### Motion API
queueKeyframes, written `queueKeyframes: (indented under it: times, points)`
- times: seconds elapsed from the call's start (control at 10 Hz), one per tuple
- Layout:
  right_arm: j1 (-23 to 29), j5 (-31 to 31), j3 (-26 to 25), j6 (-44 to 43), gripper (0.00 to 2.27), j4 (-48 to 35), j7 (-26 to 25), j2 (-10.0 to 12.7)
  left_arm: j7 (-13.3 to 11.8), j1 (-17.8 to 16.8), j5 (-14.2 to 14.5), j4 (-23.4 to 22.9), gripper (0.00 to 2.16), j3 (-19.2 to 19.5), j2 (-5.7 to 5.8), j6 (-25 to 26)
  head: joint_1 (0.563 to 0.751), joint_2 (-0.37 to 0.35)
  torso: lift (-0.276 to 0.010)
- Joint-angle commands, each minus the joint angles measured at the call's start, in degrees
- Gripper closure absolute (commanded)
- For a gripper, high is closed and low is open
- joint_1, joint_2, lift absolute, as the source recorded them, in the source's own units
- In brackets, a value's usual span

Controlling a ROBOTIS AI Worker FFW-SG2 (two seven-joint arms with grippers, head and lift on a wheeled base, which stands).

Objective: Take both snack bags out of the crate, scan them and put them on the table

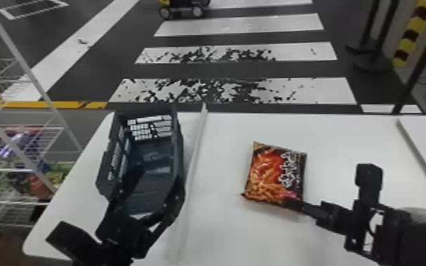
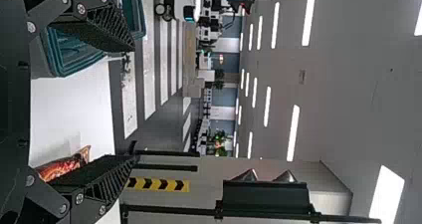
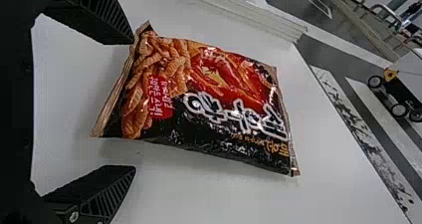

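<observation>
- Had right gripper (image 3: 134, 104) wide at snack bag (image 3: 214, 104), left gripper (image 2: 134, 103) wide near crate (image 1: 111, 169).
- Seemed at pickup or placing; next needed centred closing or clean withdrawal.

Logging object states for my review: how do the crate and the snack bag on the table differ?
The crate is dark and open-topped; the snack bag is a red-and-black printed packet. The crate stands left of the pale divider, while the bag lies right of it. Both rest on the white table.
</observation>
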Motion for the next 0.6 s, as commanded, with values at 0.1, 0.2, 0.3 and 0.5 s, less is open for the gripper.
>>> queueKeyframes:
  times: [0.1,0.2,0.3,0.5]
  points:
    - [-1.0,0.1,0.0,0.0,0.10,1.7,0.4,0.1,0.0,-0.1,0.1,0.4,0.25,0.0,0.02,0.0,0.695,0.163,-0.093]
    - [-1.3,0.1,0.0,0.0,0.10,2.3,0.7,0.1,0.0,-0.2,0.1,0.7,0.25,0.0,0.02,0.2,0.695,0.165,-0.093]
    - [-1.8,0.2,0.0,0.0,0.10,3.2,1.1,0.1,-0.1,-0.2,0.1,0.7,0.25,0.0,0.02,0.2,0.695,0.165,-0.093]
    - [-2.5,0.3,0.1,0.0,0.27,4.2,1.1,0.1,0.0,-0.2,0.1,0.7,0.25,0.0,0.11,0.2,0.695,0.168,-0.093]
